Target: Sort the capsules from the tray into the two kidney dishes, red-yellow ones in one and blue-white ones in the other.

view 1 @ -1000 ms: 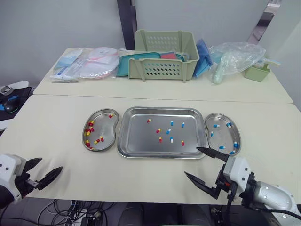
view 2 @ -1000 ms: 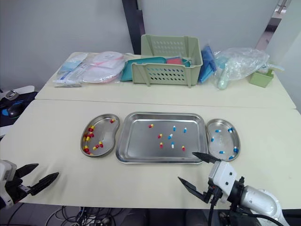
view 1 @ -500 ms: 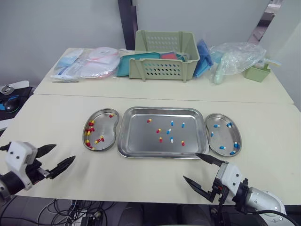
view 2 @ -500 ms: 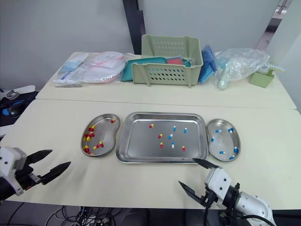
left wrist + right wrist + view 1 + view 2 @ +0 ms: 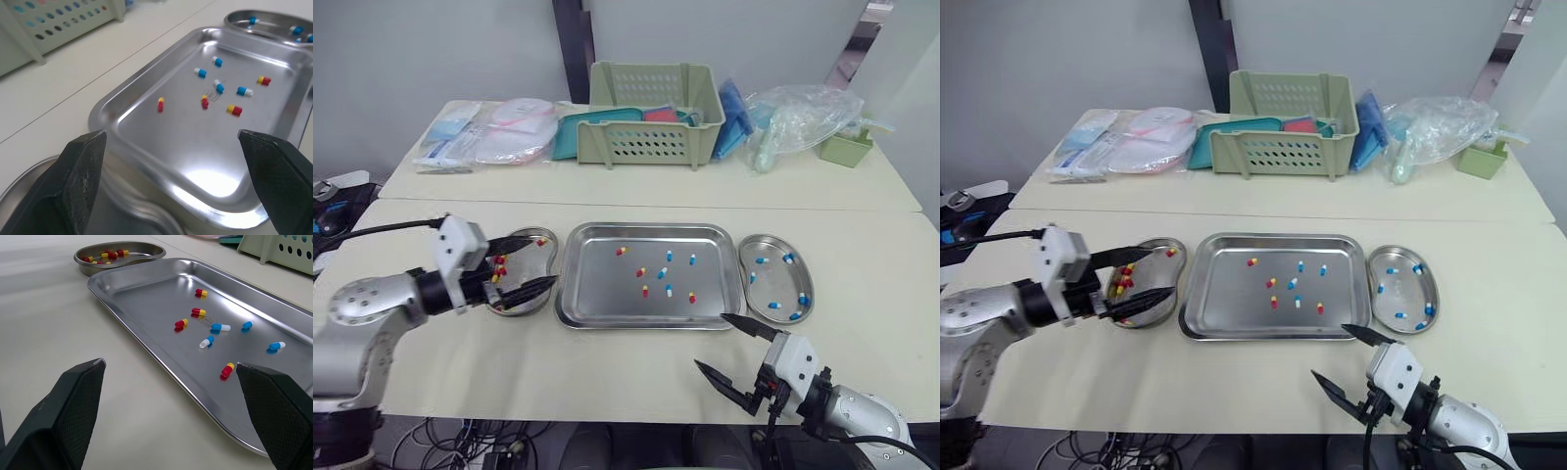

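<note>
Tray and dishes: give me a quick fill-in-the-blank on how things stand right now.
The tray holds ___ red-yellow capsules and four blue-white ones.
The left gripper is over the kidney dish whose capsules are all ___.
The right gripper, empty near the tray's corner, is ___.
Missing words: four; red-yellow; open.

The two head eyes stand high and well back, looking forward and down over the whole table (image 5: pixel 607 362). Each wrist camera sits low and close, and both face the tray (image 5: pixel 186 147) from opposite ends.
</note>
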Robot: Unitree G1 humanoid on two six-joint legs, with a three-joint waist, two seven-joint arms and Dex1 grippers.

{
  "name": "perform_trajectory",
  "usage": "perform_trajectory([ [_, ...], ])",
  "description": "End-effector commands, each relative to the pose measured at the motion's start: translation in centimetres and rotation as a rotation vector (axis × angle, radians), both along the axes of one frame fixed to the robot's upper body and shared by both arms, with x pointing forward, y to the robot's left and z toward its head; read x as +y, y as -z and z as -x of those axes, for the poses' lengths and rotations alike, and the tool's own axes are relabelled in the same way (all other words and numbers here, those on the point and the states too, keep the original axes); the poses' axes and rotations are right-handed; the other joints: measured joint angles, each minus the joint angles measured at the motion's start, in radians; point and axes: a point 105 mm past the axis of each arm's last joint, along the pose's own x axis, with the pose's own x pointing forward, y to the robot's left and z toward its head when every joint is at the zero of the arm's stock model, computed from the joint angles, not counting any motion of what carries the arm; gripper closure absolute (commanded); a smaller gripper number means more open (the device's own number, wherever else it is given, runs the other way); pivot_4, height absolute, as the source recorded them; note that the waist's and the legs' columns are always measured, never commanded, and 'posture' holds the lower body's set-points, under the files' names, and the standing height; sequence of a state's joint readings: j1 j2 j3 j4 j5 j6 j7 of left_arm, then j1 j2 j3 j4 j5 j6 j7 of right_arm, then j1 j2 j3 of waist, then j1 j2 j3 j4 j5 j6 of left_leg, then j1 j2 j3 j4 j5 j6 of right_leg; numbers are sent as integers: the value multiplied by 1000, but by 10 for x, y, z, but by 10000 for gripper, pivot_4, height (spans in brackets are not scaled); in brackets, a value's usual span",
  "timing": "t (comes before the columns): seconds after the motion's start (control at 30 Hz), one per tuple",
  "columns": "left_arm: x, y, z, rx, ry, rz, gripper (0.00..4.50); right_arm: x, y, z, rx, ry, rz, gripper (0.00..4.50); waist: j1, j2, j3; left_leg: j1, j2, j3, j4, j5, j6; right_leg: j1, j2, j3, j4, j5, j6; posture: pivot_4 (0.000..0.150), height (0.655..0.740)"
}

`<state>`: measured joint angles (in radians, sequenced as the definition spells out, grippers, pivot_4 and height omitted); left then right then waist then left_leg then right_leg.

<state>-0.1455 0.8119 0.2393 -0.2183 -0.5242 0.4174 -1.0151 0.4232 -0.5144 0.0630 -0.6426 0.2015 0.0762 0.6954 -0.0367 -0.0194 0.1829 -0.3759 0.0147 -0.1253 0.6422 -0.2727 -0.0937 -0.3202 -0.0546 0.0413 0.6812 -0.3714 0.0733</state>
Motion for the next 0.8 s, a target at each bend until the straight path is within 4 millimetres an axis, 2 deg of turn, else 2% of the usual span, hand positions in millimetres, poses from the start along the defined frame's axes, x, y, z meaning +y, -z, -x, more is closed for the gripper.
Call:
perform_trajectory([
  [0.03,-10,-4,-8,-45,34,-6,6650,5,-11,2,-35,-12,-23,0,1,0,0,0,0,0,0,0,0,0,0,0,0,0,0,1500,7400],
  [0.13,-18,-1,-15,-41,51,1,16035,5,-12,2,-37,-4,-28,0,2,0,0,0,0,0,0,0,0,0,0,0,0,0,0,1500,7400],
  [0.53,-71,21,-63,10,121,-60,16035,8,-13,1,-38,18,-43,0,5,0,0,-2,-1,-2,2,0,0,0,0,-1,0,0,0,1500,7400],
  [0.7,-80,22,-79,27,143,-91,16035,9,-13,1,-37,23,-47,0,1,0,0,-2,-1,-2,3,0,0,-1,0,-2,0,0,0,1500,7400],
  [0.8,-82,23,-90,23,148,-117,21715,10,-12,2,-31,27,-49,0,1,0,0,-2,-1,-3,3,0,0,-1,0,-2,0,0,0,1500,7400],
])
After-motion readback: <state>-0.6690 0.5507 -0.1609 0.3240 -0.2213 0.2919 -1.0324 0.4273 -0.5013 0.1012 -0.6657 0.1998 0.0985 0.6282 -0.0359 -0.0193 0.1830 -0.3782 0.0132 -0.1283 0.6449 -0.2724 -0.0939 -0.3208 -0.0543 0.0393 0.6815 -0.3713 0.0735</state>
